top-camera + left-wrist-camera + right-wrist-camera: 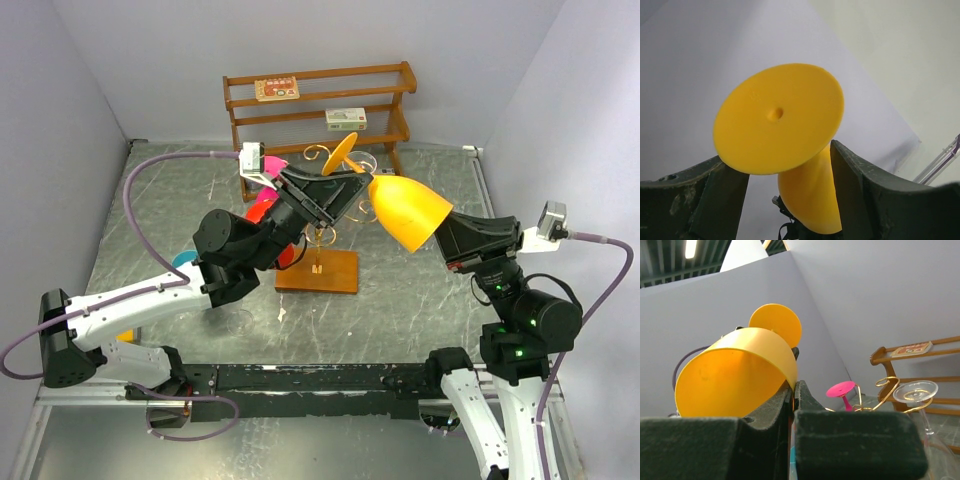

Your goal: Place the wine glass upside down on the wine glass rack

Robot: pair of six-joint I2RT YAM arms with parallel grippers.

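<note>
The yellow wine glass (410, 212) hangs on its side in the air to the right of the gold wire wine glass rack (318, 272). Its round foot (340, 152) points back-left. My right gripper (455, 230) is shut on the rim of the bowl; in the right wrist view the rim (735, 375) is pinched between the jaws of that gripper (792, 385). My left gripper (345, 185) is open and straddles the stem just under the foot. The left wrist view shows the foot (777, 117) above this gripper (785, 160), with a gap at the left finger.
A pink glass (268, 163) and a clear glass (916, 390) hang upside down on the rack's scroll arms (885, 390). A brown wooden shelf (320, 100) with small boxes stands behind the rack. Red and teal items lie under my left arm, and grey walls enclose the table.
</note>
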